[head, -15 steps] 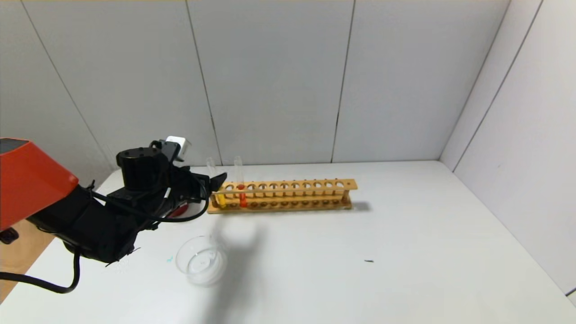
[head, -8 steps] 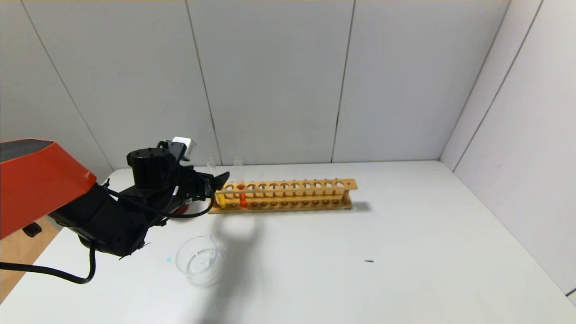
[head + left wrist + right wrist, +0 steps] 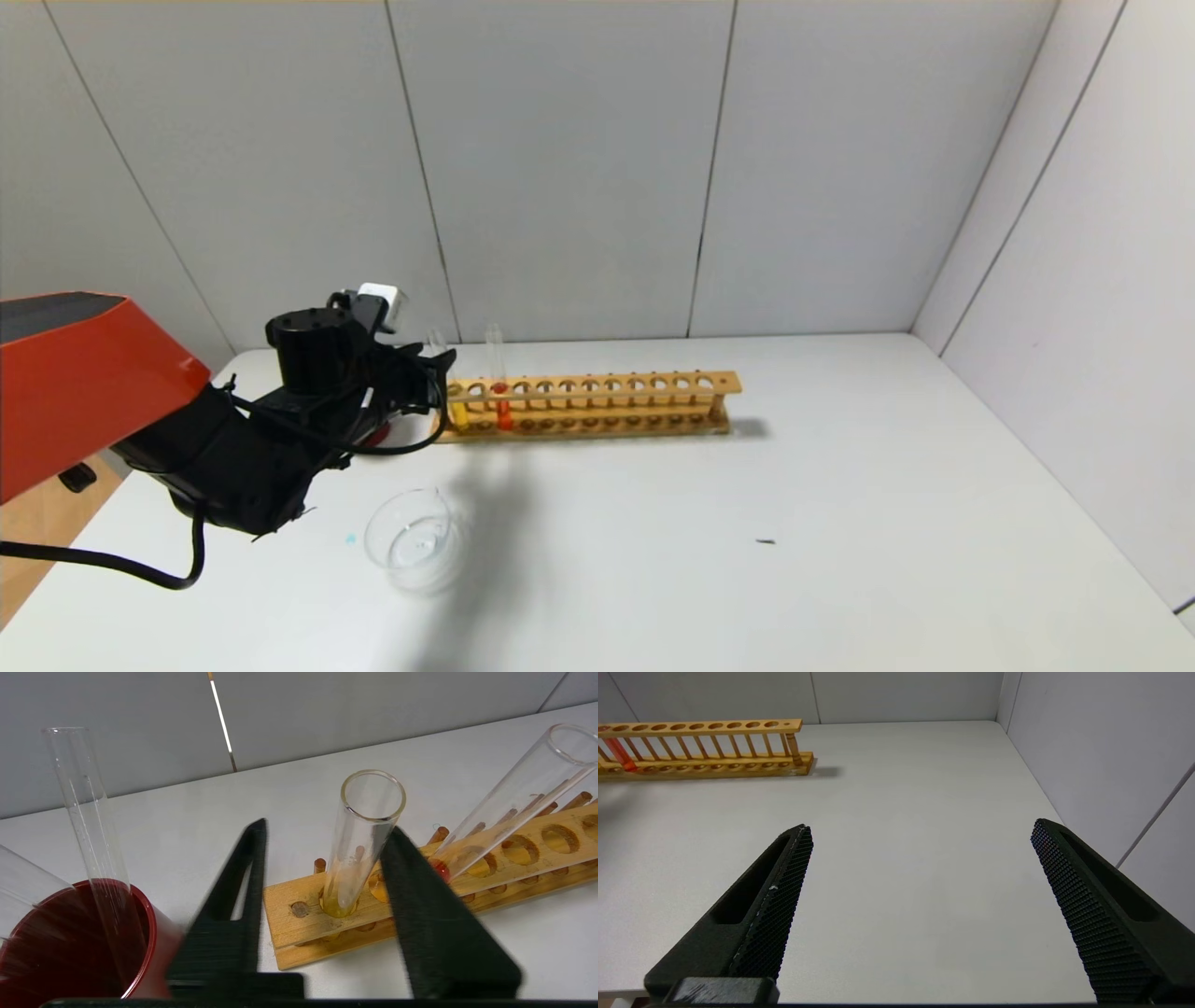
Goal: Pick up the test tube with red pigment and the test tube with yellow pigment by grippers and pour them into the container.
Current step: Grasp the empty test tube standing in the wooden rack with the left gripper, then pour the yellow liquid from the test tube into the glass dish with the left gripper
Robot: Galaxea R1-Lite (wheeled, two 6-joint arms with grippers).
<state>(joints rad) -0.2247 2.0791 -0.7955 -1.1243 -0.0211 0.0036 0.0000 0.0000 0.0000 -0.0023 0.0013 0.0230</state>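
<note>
The test tube with yellow pigment point(image 3: 458, 413) stands in the end hole of a wooden rack point(image 3: 607, 385). The test tube with red pigment point(image 3: 503, 411) stands two holes along. My left gripper point(image 3: 441, 366) is open, with a finger on each side of the yellow tube point(image 3: 359, 844) above the rack. In the left wrist view one finger point(image 3: 411, 877) is close against the glass and the other point(image 3: 247, 868) stands well apart. The red tube point(image 3: 509, 798) leans just beyond. The container point(image 3: 412, 539), a clear glass dish, sits on the table nearer me. My right gripper point(image 3: 920, 826) is open and empty over bare table.
A dark red cup point(image 3: 70, 938) holding colourless tubes point(image 3: 86, 812) stands beside the rack's end, close to the left gripper. The rack's other holes are empty point(image 3: 705, 746). Grey walls close off the back and right of the white table point(image 3: 747, 523).
The left arm has moved slightly toward the rack's left end. Its open fingers now straddle the yellow tube. The tubes and the dish have not moved.
</note>
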